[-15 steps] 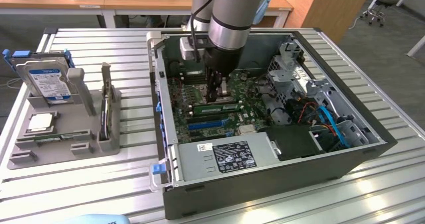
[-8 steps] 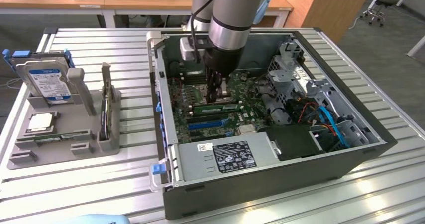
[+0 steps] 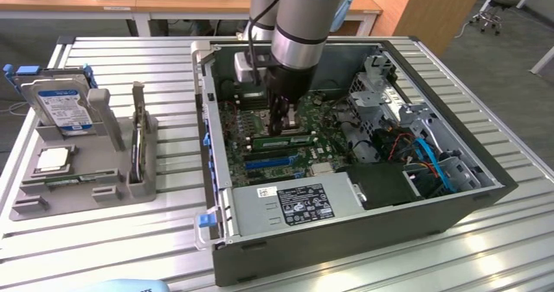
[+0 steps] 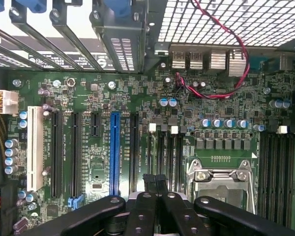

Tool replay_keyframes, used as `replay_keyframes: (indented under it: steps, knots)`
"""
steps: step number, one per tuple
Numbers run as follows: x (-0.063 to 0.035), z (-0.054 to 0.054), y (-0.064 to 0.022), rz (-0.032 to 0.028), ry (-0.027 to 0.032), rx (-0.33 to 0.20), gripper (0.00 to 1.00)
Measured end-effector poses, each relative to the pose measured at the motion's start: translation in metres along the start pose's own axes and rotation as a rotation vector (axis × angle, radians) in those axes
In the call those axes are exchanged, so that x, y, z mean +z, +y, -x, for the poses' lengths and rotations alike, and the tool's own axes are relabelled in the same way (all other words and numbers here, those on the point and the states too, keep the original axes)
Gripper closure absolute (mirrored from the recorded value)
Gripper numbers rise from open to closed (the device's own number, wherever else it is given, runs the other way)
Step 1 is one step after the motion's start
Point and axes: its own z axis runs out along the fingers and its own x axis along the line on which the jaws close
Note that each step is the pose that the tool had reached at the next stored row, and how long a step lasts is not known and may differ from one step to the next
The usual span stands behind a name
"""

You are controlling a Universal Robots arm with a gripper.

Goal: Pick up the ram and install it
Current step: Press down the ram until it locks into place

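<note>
A gray holder [image 3: 82, 175] sits on the metal table [image 3: 484, 253] near its left edge in the exterior view, with a green ram [image 3: 74, 180] lying along its front. Inside the open computer case [image 3: 346, 233], the gripper [image 3: 283, 124] is shut tight over the green board [image 3: 294, 152], where another ram [image 3: 281, 138] lies.

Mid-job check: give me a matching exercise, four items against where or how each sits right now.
1 hard drive
2 processor
3 gripper
4 power supply

A shut, above the motherboard
B upright in the grey holder
C flat in the holder
D along the case near wall

Pairs: 1-B, 2-C, 3-A, 4-D
</note>
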Motion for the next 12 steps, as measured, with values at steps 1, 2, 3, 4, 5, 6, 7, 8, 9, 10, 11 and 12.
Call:
replay_keyframes:
  steps: [1, 2, 3, 4, 5, 6, 7, 8, 9, 10, 11, 12]
  knots:
    - [0.0008, 0.0000, 0.0000, 0.0001, 0.0001, 0.000, 0.90]
    - [0.0015, -0.0001, -0.0001, 0.0001, 0.0001, 0.000, 0.90]
    - [0.0022, -0.0001, -0.0001, 0.0001, 0.0000, 0.000, 0.90]
    - [0.0028, -0.0001, -0.0001, 0.0001, 0.0000, 0.000, 0.90]
    - [0.0030, -0.0001, -0.0001, 0.0002, 0.0002, 0.000, 0.90]
    - [0.0029, -0.0001, -0.0001, 0.0002, 0.0003, 0.000, 0.90]
    - [0.0030, -0.0001, -0.0001, 0.0002, 0.0003, 0.000, 0.90]
    - [0.0030, -0.0001, -0.0001, 0.0001, 0.0003, 0.000, 0.90]
    - [0.0031, -0.0001, -0.0001, 0.0001, 0.0001, 0.000, 0.90]
    - [0.0034, -0.0001, -0.0001, 0.0000, 0.0000, 0.000, 0.90]
    - [0.0039, -0.0001, -0.0002, -0.0001, -0.0002, 0.000, 0.90]
    - [0.0043, -0.0001, -0.0002, 0.0000, -0.0001, 0.000, 0.90]
